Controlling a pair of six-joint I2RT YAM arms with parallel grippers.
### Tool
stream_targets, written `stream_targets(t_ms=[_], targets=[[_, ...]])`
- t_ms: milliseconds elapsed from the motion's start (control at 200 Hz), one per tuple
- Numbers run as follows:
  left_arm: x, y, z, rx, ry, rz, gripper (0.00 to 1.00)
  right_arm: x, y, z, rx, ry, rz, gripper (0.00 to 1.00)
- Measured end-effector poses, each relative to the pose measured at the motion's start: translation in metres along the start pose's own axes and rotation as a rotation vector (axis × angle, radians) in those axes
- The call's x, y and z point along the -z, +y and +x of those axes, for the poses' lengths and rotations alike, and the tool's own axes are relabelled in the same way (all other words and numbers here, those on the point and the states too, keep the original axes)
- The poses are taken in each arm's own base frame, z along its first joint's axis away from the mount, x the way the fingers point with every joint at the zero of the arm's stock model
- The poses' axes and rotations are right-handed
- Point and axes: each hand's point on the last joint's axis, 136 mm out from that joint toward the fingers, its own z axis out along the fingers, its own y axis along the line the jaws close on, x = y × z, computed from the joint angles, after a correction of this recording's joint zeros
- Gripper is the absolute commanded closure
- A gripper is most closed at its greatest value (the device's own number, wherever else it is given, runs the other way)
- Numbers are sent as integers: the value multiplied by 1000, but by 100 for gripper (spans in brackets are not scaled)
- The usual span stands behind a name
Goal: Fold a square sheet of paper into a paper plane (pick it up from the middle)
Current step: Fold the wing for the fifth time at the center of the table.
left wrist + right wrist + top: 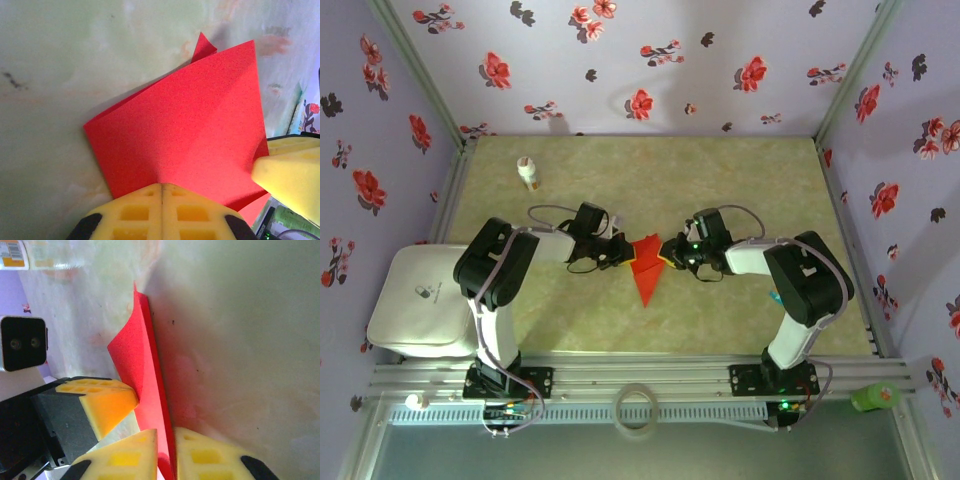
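Note:
The square sheet of paper (645, 268) is bright red and folded into a pointed paper plane shape, tip toward the near edge, at the table's middle. My left gripper (619, 251) holds its left side. In the left wrist view the yellow fingers (135, 212) are pressed together with the red paper (190, 125) fanning out from their seam. My right gripper (668, 252) is closing on the right side. In the right wrist view the paper's folded edge (150, 370) runs down between the two yellow pads (215, 457), which close on it. The left gripper's finger (105, 407) touches the paper from the left.
A small white bottle with an orange band (528, 173) stands at the back left. A white pad (420, 300) lies beside the left arm. A tape ring (636, 408) and a green object (875, 397) sit on the near rail. Flowered walls enclose the table.

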Motion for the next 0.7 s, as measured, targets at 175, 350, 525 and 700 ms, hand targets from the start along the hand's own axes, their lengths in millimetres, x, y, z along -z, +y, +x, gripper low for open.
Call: stream_targets(t_ms=[175,350,525,700], targets=[[5,-3,5,8,8,-5,86,2,-4,2,-13,-6,6,97],[28,-31,0,-24,-33,37,83,17,-15,5,-84,-87,23,97],[31,-44,-3,-26,-38,57,85,22,-16,7,-160,-185,4,95],[22,-51,-1,-17,-11,63,90,13,-10,18,-184,-218,14,94]])
